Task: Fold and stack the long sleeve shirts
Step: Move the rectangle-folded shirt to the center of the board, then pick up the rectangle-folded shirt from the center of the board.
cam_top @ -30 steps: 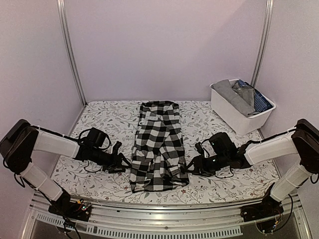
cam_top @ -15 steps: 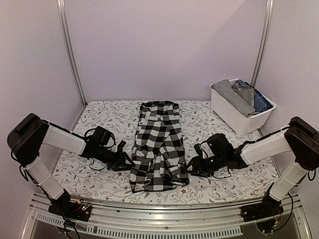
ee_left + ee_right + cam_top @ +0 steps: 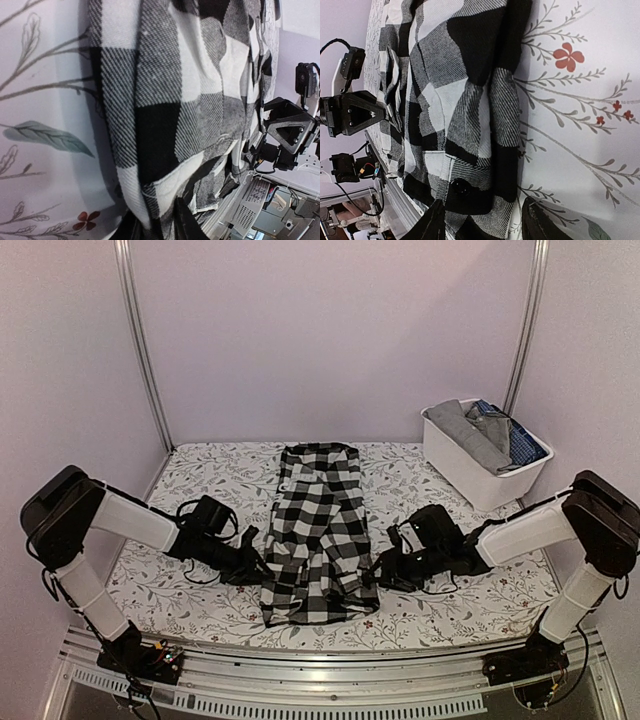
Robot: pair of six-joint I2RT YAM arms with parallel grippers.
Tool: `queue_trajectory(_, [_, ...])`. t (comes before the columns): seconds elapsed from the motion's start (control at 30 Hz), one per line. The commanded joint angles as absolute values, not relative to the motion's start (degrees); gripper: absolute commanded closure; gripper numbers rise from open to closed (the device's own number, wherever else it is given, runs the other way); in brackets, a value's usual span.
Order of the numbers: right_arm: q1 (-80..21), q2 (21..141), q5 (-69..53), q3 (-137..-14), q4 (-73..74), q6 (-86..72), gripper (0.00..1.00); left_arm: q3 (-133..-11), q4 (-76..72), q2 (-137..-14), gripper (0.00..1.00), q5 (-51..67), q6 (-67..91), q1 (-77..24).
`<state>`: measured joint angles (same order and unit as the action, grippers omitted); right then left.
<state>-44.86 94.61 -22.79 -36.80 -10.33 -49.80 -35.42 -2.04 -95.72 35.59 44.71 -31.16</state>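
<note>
A black-and-white checked shirt (image 3: 318,530) lies folded into a long strip down the middle of the flowered table cover. My left gripper (image 3: 258,566) is low at the strip's near left edge. In the left wrist view (image 3: 159,227) its fingers stand close together with the bunched shirt edge (image 3: 190,100) pinched between them. My right gripper (image 3: 378,575) is at the near right edge. In the right wrist view (image 3: 485,225) its fingers are wide apart, with the shirt edge and a black button (image 3: 460,187) between them.
A white bin (image 3: 450,455) at the back right holds a grey shirt (image 3: 465,425) and a dark blue patterned one (image 3: 518,440). Metal posts stand at both back corners. The table's metal front rail runs just below the shirt's near hem.
Both grippers have slid inward over the table cover to the shirt's near side edges. The left fingers have come together on the cloth. The shirt has not moved.
</note>
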Motion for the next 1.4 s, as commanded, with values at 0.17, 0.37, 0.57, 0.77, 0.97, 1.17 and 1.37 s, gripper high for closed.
queue_trajectory(0.17, [-44.8, 98.6, -22.8, -40.2, -9.5, -49.8, 0.56, -33.5, 1.6, -97.6, 0.86, 33.6, 45.2, -32.1])
queue_trajectory(0.37, [-45.8, 100.0, -22.9, -41.1, -8.6, -49.7, 0.65, -33.3, 0.9, -97.2, 0.9, 34.5, 45.5, -32.2])
queue_trajectory(0.57, [-46.4, 100.2, -22.6, -41.5, -7.1, -49.7, 0.8, -33.1, 1.0, -95.9, 0.98, 35.1, 45.4, -32.5])
queue_trajectory(0.77, [-47.9, 98.4, -22.0, -41.7, -5.2, -49.4, 0.99, -32.1, 2.3, -92.9, 1.0, 35.2, 45.8, -34.1])
queue_trajectory(0.97, [-50.0, 94.1, -21.2, -39.6, -3.5, -50.7, 1.0, -28.3, 4.4, -85.9, 1.0, 34.9, 47.3, -35.3])
queue_trajectory(1.17, [-50.6, 88.3, -19.6, -40.3, -1.3, -51.9, 1.0, -29.4, 9.2, -78.8, 1.0, 34.2, 47.7, -35.3])
queue_trajectory(1.37, [-50.1, 90.0, -19.0, -47.4, 1.9, -48.9, 1.0, -34.6, 10.4, -79.1, 1.0, 35.1, 46.1, -33.7])
